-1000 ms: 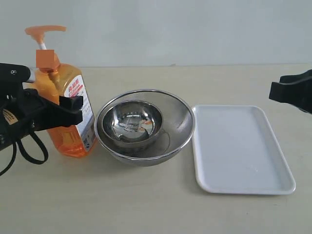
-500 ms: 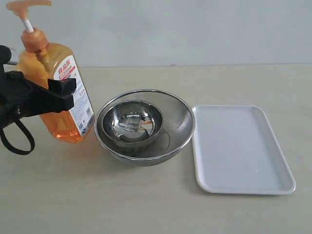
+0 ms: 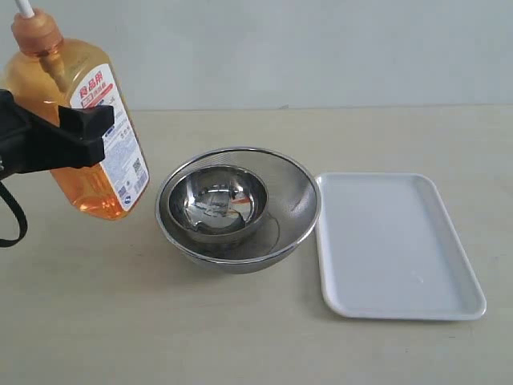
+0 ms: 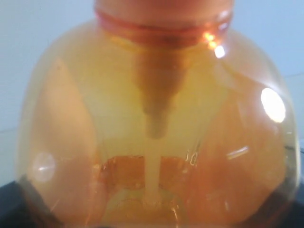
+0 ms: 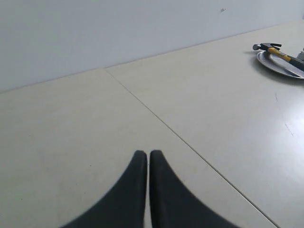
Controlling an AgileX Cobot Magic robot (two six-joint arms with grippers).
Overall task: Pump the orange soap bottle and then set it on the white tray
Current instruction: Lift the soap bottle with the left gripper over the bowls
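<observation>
carried low, the orange soap bottle [image 3: 88,188] could clip the steel bowls [image 3: 292,200], since it hangs tilted off the desk [image 3: 240,337] on their far side from the white tray [image 3: 397,241]. your left fingers [image 3: 76,136] grasp its body; your right fingers [image 5: 137,190] are clenched empty. it's translucent, part full, white-labelled.

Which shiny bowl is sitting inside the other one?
The smaller bowl is. It nests inside the bigger bowl, the one standing right next to the white tray.
</observation>
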